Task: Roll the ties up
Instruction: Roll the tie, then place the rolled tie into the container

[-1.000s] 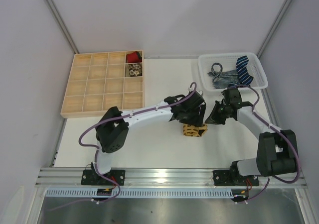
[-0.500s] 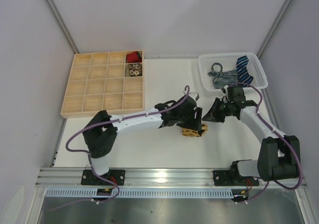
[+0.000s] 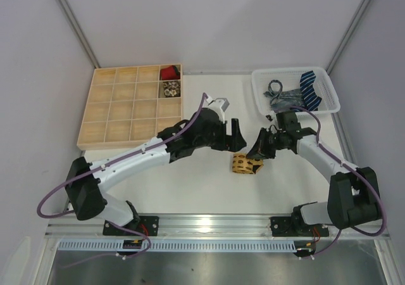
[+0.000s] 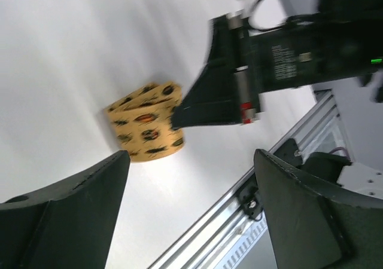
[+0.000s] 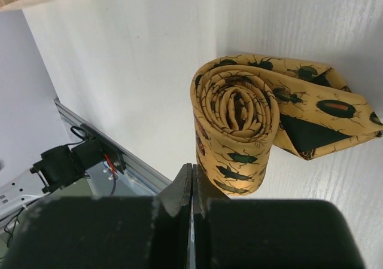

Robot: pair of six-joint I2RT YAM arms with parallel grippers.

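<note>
A mustard-yellow tie with dark beetle spots (image 3: pixel 245 164) lies rolled on the white table, its pointed end loose beside the coil (image 5: pixel 239 122); it also shows in the left wrist view (image 4: pixel 146 128). My right gripper (image 3: pixel 256 152) is shut and empty, its tips (image 5: pixel 191 168) just above the back right of the roll. My left gripper (image 3: pixel 239 137) is open and empty, a little above and left of the roll (image 4: pixel 191 155). A navy striped tie (image 3: pixel 310 88) and a grey patterned tie (image 3: pixel 281 98) lie unrolled in the tray. Rolled red (image 3: pixel 168 73) and pale patterned (image 3: pixel 169 89) ties sit in box compartments.
A white plastic tray (image 3: pixel 291 71) stands at the back right. A wooden compartment box (image 3: pixel 136 67) stands at the back left. An aluminium rail (image 3: pixel 215 221) runs along the near table edge. Purple cables run along both arms.
My left gripper has let go of the roll and pulled back up and to the left, open. My right gripper has moved left and up, to just above the roll.
</note>
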